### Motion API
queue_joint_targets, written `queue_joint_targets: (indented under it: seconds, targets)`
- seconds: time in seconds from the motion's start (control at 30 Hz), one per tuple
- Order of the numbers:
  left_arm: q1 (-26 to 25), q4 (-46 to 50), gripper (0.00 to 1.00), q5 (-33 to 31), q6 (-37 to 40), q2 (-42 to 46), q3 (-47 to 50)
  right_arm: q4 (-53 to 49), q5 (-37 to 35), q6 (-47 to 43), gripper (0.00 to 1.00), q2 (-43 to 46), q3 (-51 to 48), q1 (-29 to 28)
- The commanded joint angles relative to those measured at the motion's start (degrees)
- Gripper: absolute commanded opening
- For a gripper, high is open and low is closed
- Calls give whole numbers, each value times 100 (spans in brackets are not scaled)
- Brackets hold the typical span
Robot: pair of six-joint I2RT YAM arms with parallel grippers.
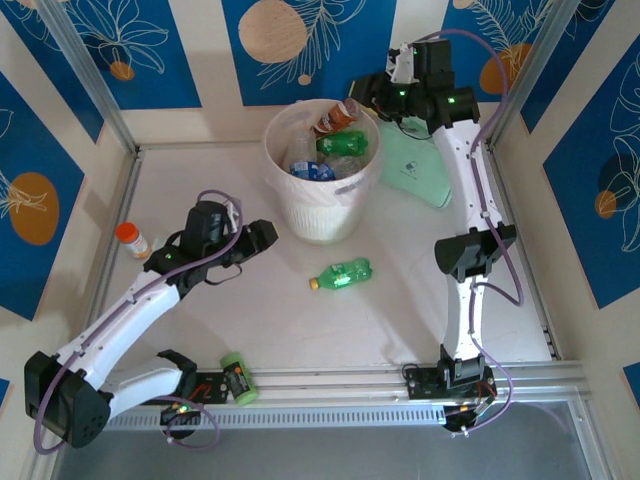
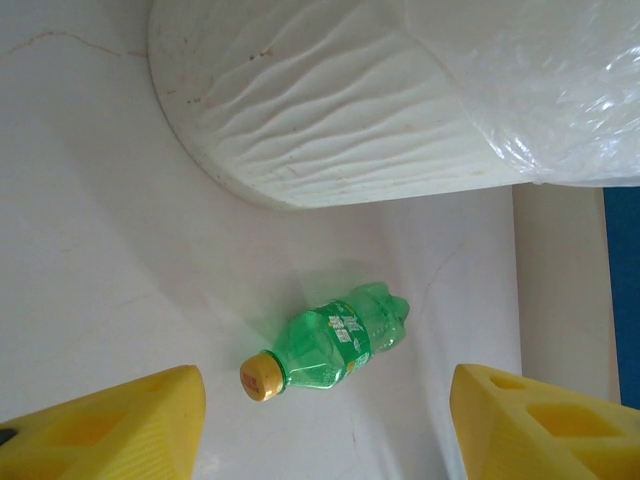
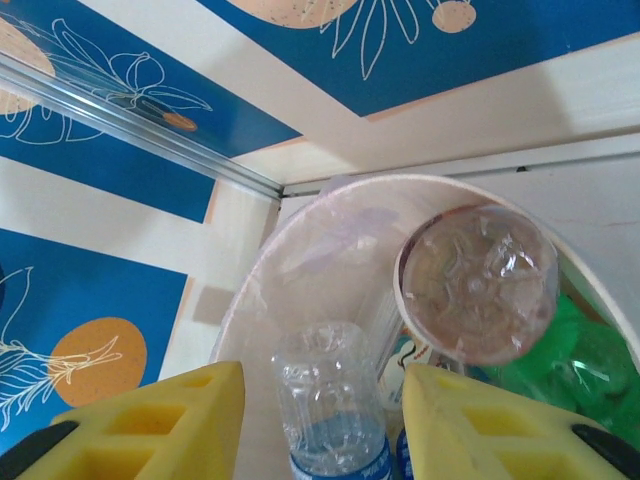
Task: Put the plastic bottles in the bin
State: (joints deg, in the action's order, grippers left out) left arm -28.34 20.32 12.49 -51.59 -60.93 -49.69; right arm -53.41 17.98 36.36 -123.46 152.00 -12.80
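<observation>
A green bottle [image 1: 342, 274] with a yellow cap lies on its side on the table in front of the bin [image 1: 322, 215]. My left gripper [image 1: 262, 238] hovers left of it, open; in the left wrist view the bottle [image 2: 335, 342] lies ahead of the wide-apart yellow fingers [image 2: 110, 425], untouched. My right gripper [image 1: 365, 95] hangs open over the bin's far right rim [image 3: 300, 230]. Below its fingers [image 3: 150, 425], inside the bin, are a clear blue-labelled bottle [image 3: 335, 410], a brownish bottle [image 3: 480, 280] and a green one [image 3: 590, 370]. From the top I see the same pile [image 1: 345, 143].
An orange-capped jar [image 1: 132, 240] stands near the left wall. A light-green can [image 1: 238, 378] lies by the front rail. A mint-green bag [image 1: 415, 165] rests right of the bin, under my right arm. The bin wall [image 2: 340, 110] looms just beyond the green bottle.
</observation>
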Motion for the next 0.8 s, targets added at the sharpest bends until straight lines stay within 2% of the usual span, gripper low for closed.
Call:
queue_joint_targets:
  seconds: [0.0, 0.2, 0.43, 0.6, 0.77]
  targets:
    - [-106, -161, 65, 98, -99, -20, 115, 36, -13, -74, 47, -294, 299, -39]
    - [-137, -146, 64, 34, -88, -60, 109, -31, 137, -94, 47, -546, 303, -98]
    - [-137, -118, 64, 8, -70, -77, 125, -350, -47, -429, 47, -527, 17, -426]
    - [-137, -108, 64, -22, -68, -73, 173, -392, -453, -579, 47, -232, -629, -714]
    - [-146, -116, 64, -1, -79, -78, 197, -32, -637, -402, 47, 223, -1605, -716]
